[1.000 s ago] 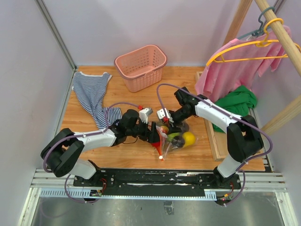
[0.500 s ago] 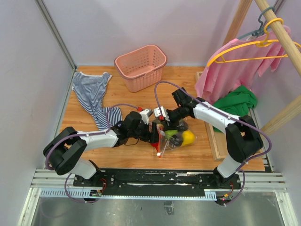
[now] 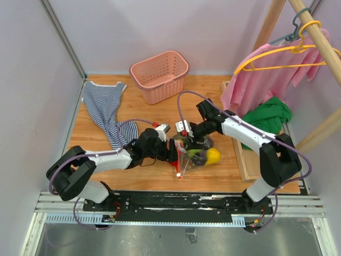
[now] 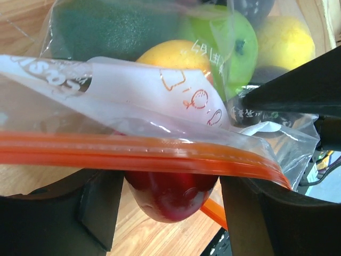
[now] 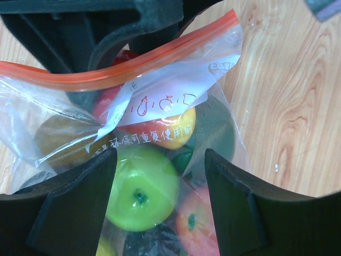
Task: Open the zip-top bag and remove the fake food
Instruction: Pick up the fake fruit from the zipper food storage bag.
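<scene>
The zip-top bag [image 3: 198, 158] lies on the wooden table between my two grippers, clear and crinkly, its red-orange zip strip [image 4: 133, 154] parted. Inside is the fake food: a green apple [image 5: 141, 194], a yellow fruit [image 3: 213, 156], a dark green piece [image 4: 106, 29] and an orange-red fruit [image 5: 194, 224]. My left gripper [image 4: 168, 213] is at the bag's mouth. A red apple [image 4: 170, 194] fills the gap between its fingers, just under the strip. My right gripper [image 5: 160, 213] hangs open over the bag, its fingers either side of the fruit under the plastic.
A pink slotted basket [image 3: 160, 74] stands at the back. A striped garment [image 3: 104, 109] lies back left. A pink shirt [image 3: 277, 69] on a yellow hanger hangs from the wooden rack at right, and a green cloth lies on its base. The rack's raised base [image 3: 242, 154] borders the bag.
My left gripper has stayed at the bag's mouth and its jaws have narrowed round the red apple. The right gripper has shifted slightly over the bag.
</scene>
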